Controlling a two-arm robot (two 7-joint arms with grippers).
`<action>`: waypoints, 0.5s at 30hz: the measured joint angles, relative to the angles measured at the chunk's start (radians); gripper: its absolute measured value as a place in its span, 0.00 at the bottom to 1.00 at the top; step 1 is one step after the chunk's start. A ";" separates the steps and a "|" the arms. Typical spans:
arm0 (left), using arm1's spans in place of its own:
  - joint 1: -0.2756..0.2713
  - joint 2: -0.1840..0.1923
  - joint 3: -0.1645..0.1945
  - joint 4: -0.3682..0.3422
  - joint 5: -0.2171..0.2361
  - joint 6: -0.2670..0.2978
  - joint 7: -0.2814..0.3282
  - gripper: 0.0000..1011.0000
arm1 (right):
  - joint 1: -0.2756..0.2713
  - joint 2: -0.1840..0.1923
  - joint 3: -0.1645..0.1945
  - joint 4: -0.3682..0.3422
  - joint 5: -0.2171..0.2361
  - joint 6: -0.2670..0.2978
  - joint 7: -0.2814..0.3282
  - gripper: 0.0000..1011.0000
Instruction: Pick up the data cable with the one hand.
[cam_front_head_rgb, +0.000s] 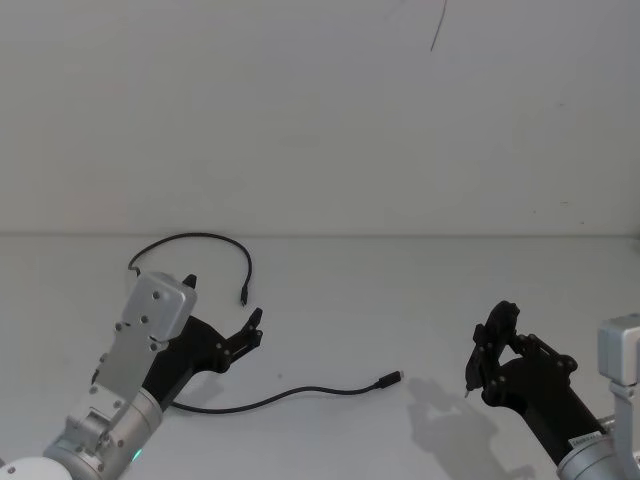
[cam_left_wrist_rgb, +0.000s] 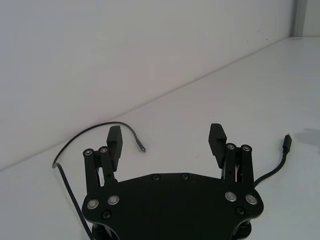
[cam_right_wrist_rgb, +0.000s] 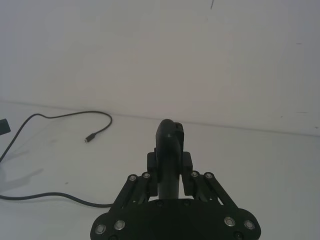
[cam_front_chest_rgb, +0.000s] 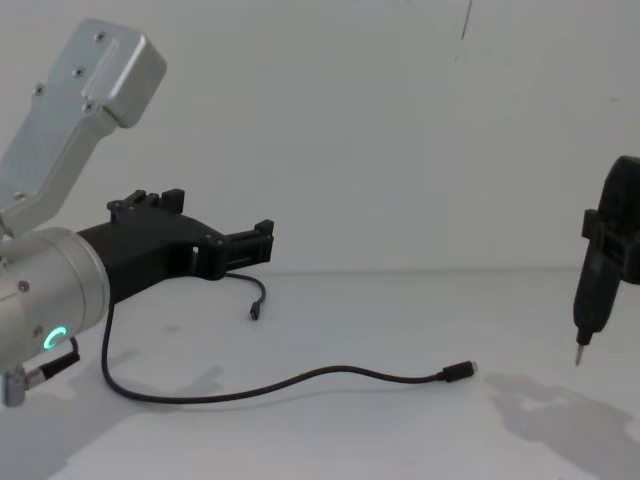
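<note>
Hanging above the left side of the white table (cam_front_head_rgb: 330, 300), the left gripper (cam_front_head_rgb: 223, 300) has its two black fingers spread wide, with nothing between them. It is up in the air (the chest view lets you see the gap under it) and touches nothing.

The data cable (cam_front_head_rgb: 300, 391) lies flat on the table. One end, the far plug (cam_front_head_rgb: 243, 297), sits just past the open fingers, down below them. From there the cable loops toward the far left, goes under the left arm and comes out on the near side. Then it runs in a long, soft line to the right and ends at the near plug (cam_front_head_rgb: 388, 380), close to the middle of the table.

So the long part goes from left to right, on the near side of the left gripper. The right gripper (cam_right_wrist_rgb: 170, 162) is on the right side, well apart from the cable, and it is closed on a pen tool (cam_front_chest_rgb: 588, 310) with a small metal tip. The left one is much nearer and its fingers are free, so I think it is the hand for this job.

The next move, I think, is to go down with one finger on each side of the thin cord, across its line and not along it.
</note>
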 joint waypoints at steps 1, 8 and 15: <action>0.000 0.000 0.000 0.000 0.000 0.000 0.000 0.99 | 0.000 0.000 0.000 0.000 0.000 0.000 0.000 0.26; 0.000 0.000 0.000 0.000 0.000 0.000 0.000 0.99 | 0.000 0.000 0.000 0.000 0.000 0.000 0.000 0.26; 0.000 0.000 0.000 0.000 0.000 -0.001 0.000 0.99 | 0.000 0.000 0.000 0.000 0.000 0.000 0.000 0.26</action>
